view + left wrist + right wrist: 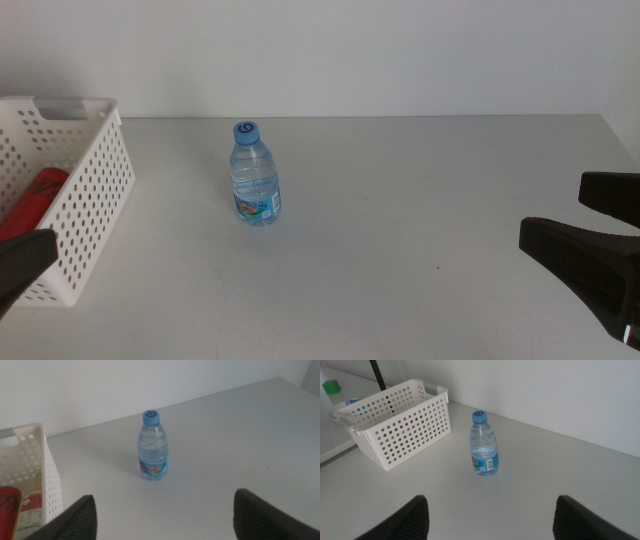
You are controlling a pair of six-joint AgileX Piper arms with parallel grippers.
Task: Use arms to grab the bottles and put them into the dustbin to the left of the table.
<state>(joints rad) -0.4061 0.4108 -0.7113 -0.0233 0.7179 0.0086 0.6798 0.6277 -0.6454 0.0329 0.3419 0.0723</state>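
Note:
A clear water bottle [255,176] with a blue cap stands upright on the table [420,200], left of centre. The white perforated dustbin [92,190] sits at the left edge and holds a red can [30,203]. In the left wrist view a yellow-labelled bottle [32,510] lies beside that red can [9,510]. My left gripper [165,522] is open, high in front of the dustbin and short of the water bottle [153,446]. My right gripper [552,210] is open at the right side, far from the water bottle [483,446]. Neither gripper holds anything.
A white wall [350,50] closes off the table's far edge. Past the dustbin [395,422], off the table, the right wrist view shows a black pole [377,375] and a small green object [331,386].

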